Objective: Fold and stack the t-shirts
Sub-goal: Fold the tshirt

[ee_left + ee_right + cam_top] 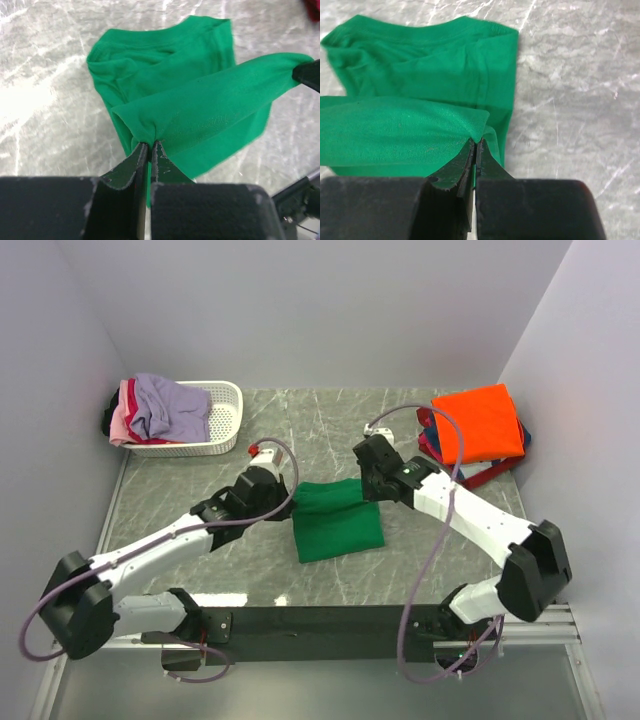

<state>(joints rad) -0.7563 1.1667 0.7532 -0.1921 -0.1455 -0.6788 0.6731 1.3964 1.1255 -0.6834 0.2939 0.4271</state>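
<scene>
The bright green t-shirt lies partly folded at the table's middle. My left gripper is shut on its left corner. My right gripper is shut on its right corner. Both hold the far edge lifted and stretched between them above the rest of the shirt, whose collar shows beyond. A stack of folded shirts with the orange t-shirt on top, red and navy below, sits at the far right. Lavender and pink shirts lie in the basket.
The white slotted basket stands at the far left by the wall. Grey walls close in the left, back and right sides. The black mounting rail runs along the near edge.
</scene>
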